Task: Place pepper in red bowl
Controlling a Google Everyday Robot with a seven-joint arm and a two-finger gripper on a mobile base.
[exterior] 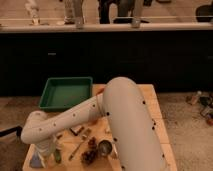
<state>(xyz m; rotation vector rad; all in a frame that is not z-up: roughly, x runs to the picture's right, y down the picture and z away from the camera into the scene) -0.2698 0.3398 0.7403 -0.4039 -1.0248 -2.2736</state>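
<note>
My gripper hangs at the end of the white arm, low over the front left corner of the wooden table. A slim green thing that looks like the pepper lies on the table just right of the gripper. I cannot tell if the gripper touches it. Only an orange-red sliver of the red bowl shows at the back of the table, right of the tray. The arm hides the rest of it.
A green rectangular tray sits at the table's back left. A metal cup, a dark reddish thing and small bits lie near the front. A blue-grey block lies by the gripper. A dark counter runs behind.
</note>
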